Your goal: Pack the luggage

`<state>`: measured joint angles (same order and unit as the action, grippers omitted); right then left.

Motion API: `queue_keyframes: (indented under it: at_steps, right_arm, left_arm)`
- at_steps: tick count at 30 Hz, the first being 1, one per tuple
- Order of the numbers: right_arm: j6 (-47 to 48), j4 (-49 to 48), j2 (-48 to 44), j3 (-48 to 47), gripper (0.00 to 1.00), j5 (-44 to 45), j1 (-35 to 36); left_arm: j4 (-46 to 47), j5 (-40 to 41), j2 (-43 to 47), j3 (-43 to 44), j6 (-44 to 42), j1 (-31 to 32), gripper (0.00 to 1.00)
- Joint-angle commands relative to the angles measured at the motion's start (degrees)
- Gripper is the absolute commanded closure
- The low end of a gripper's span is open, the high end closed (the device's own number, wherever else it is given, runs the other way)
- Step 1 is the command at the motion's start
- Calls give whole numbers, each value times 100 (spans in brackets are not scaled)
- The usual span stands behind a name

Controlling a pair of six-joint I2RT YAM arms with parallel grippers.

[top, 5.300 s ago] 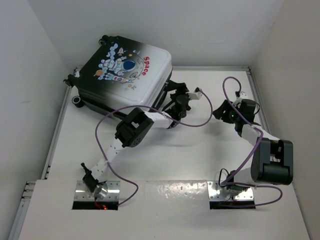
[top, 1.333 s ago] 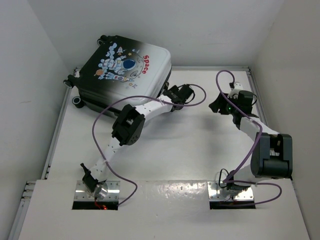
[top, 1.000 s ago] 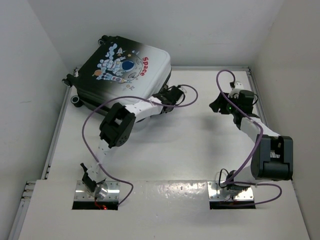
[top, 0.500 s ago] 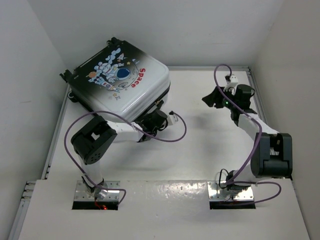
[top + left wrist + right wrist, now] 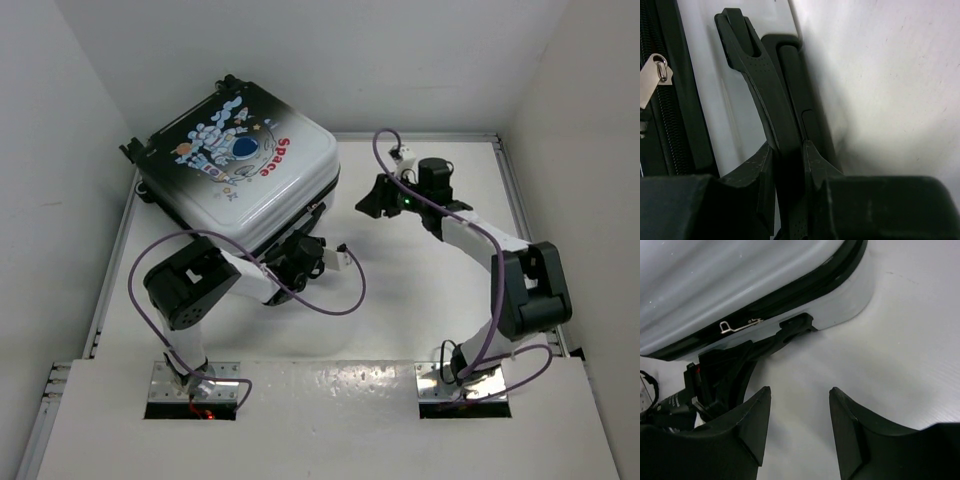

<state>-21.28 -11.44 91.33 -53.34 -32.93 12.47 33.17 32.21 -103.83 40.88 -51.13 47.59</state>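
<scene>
The luggage (image 5: 235,165), a closed white-to-black hard shell with an astronaut print and a red "Space", lies at the table's back left. My left gripper (image 5: 305,255) is at its near right side, shut on the black side handle (image 5: 757,75); both fingers (image 5: 812,162) pinch the strap. A silver zipper pull (image 5: 655,75) hangs beside it. My right gripper (image 5: 372,200) hovers open above the bare table just right of the luggage (image 5: 740,280), nothing between its fingers (image 5: 752,415). In the right wrist view the gripper (image 5: 800,390) faces the shell's corner and the left gripper (image 5: 725,375).
White walls close in the table (image 5: 420,300) at the left, back and right. A raised rail (image 5: 110,290) runs along the left edge. Purple cables (image 5: 340,295) loop from both arms over the table.
The luggage has swung round and shifted toward the front with my left gripper on its handle. My left arm has folded back. My right gripper has travelled left, toward the luggage.
</scene>
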Motion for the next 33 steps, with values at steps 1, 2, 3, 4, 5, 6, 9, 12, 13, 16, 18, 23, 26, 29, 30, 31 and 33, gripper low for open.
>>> queue_keyframes:
  at_steps: [1,2,3,4,5,6,9,12,13,16,18,23,26,29,30,31,33]
  right_arm:
    - [404,247,244,-685,50,198,333]
    - [492,274,271,-730,50,295,405]
    - [919,309,280,-800,50,313,484]
    - [1045,214,245,-801,48,400,659]
    - [1195,186,245,-740,48,462,730]
    - [1631,47,245,-730,47,506,783]
    - [2482,-244,236,-625,47,516,924]
    - [3205,-490,236,-598,50,586,1073]
    - [3217,-447,262,-729,51,594,1099]
    - [3104,-455,412,-1002,54,630,1205]
    - [3068,-333,517,-1247,55,604,1328]
    - [2972,350,798,-1731,54,647,1609]
    - [2788,763,983,-2258,54,568,1723]
    - [2804,1003,1141,-2523,54,568,1838]
    - [2813,1108,1168,-2567,54,594,1873]
    - [2866,1126,1237,-2689,54,629,1925]
    - [3050,1616,1299,-2778,55,752,2005]
  left_arm:
    - [-645,-57,-278,-248,-863,13,100]
    - [-706,-57,-348,-195,-863,13,100]
    - [-706,-4,-348,-108,-863,13,100]
    - [-785,-4,-348,-107,-811,13,100]
    - [-838,-4,-401,-11,-741,13,100]
    - [-890,-4,-401,68,-740,13,100]
    - [-1066,48,-462,226,-635,13,100]
    - [-1260,49,-515,315,-433,13,100]
    - [-1260,49,-515,376,-432,13,100]
    - [-1313,49,-515,377,-371,65,100]
    - [-1313,49,-568,377,-371,66,100]
    - [-1313,110,-568,324,-309,66,100]
    - [-1366,110,-568,271,-257,66,100]
    - [-1366,110,-568,271,-257,66,100]
    - [-1366,110,-568,271,-257,66,100]
    - [-1366,110,-568,271,-257,66,100]
    - [-1366,110,-568,271,-257,66,100]
